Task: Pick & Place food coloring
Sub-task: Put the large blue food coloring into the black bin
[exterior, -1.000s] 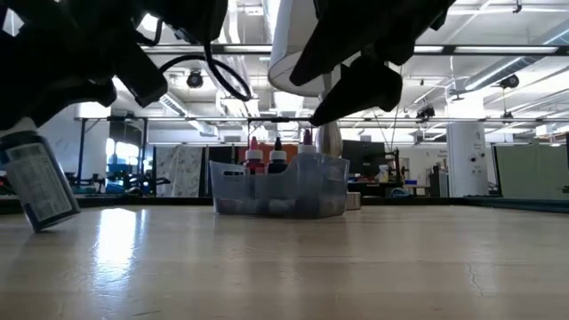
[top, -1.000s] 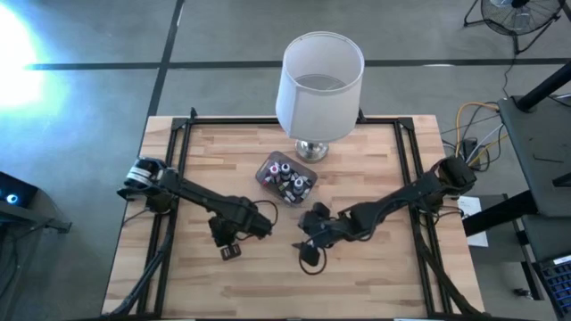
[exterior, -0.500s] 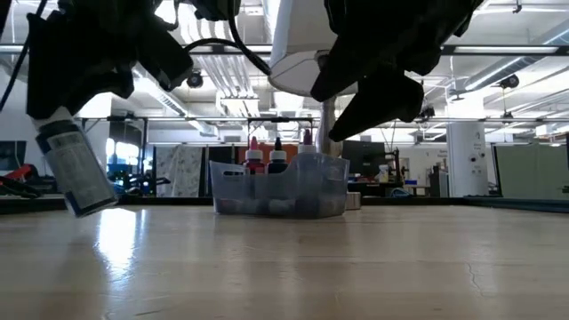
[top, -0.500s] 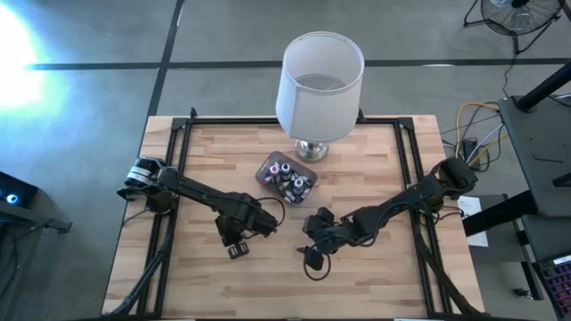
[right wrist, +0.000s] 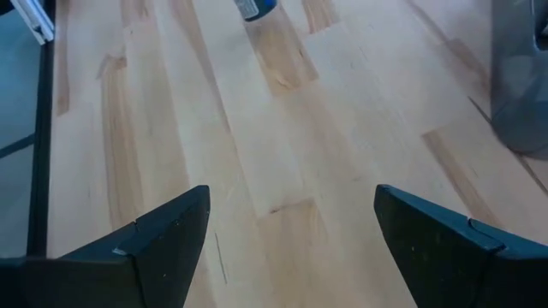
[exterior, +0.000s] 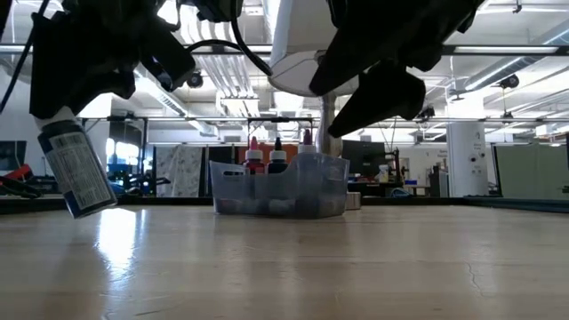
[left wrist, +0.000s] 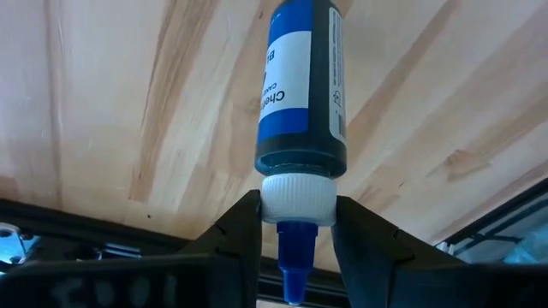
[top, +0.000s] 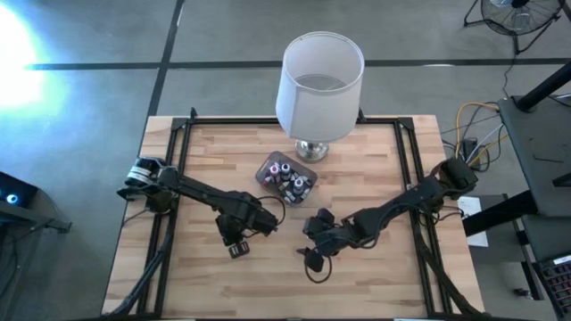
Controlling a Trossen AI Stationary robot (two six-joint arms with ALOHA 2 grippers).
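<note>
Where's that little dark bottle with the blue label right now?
The blue-labelled dark bottle hangs by its white cap between the left gripper's fingers, just above the wooden table, left of the translucent tub of bottles.

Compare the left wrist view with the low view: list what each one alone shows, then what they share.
Only the left wrist view: the blue tip of the food coloring bottle, pinched between the left claw fingers.

Only the low view: the translucent tub holding more bottles, the lamp behind it, and the right claw hanging above the table.

Both: the same bottle, held tilted over the wooden table.
</note>
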